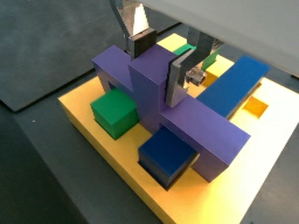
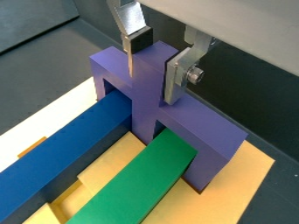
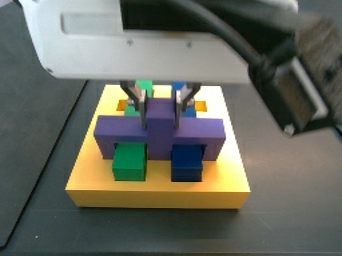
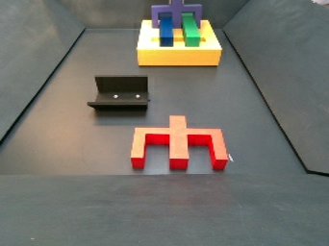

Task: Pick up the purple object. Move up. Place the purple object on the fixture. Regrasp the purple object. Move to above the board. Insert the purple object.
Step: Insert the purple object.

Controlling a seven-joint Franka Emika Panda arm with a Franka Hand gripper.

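Note:
The purple object is a block with legs and a raised centre stem. It sits on the yellow board, straddling the coloured blocks, and shows in both side views. My gripper is directly over it, with one silver finger flat against one side of the stem and the other finger on the opposite side. In a wrist view the gripper looks closed on the stem. The purple object looks level on the board.
Green and dark blue blocks sit in the board under the purple object. The dark fixture stands mid-floor. A red comb-shaped piece lies nearer the front.

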